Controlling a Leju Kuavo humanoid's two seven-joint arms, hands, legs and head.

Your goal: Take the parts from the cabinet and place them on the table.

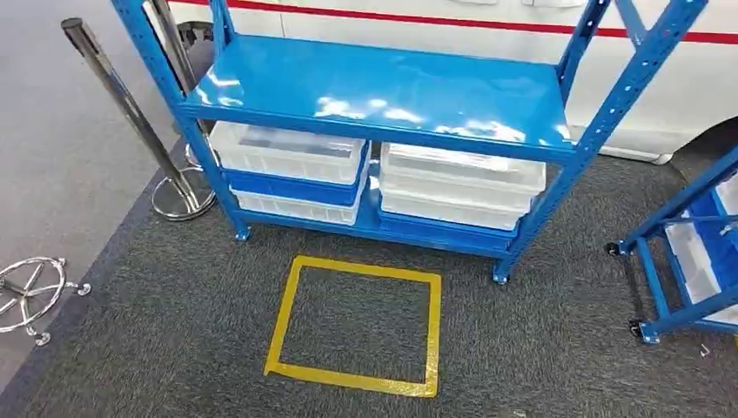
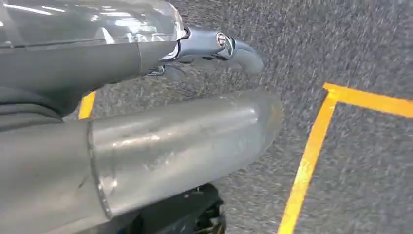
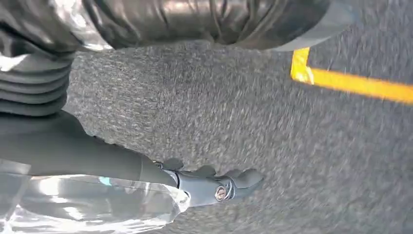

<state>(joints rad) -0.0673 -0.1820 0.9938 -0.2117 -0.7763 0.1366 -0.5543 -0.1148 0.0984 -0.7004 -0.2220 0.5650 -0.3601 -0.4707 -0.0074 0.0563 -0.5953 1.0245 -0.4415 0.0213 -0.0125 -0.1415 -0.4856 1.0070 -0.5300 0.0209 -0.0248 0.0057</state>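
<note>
Yellow tape square point(image 1: 355, 324) on grey carpet point(image 1: 540, 348). Blue cabinet point(image 1: 383, 87) behind holds white bins point(image 1: 459, 185). Left hand point(image 2: 214, 46) and right hand point(image 3: 214, 183) hang empty, fingers loosely extended.

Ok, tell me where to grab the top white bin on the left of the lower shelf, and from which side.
Probably by the front rim of the top white bin, coming straight in from the shelf's open front. Its long lip faces outward, the upper shelf hangs close above, and blue uprights close off the end. The left hand and right hand hang over the carpet, holding nothing.
</note>
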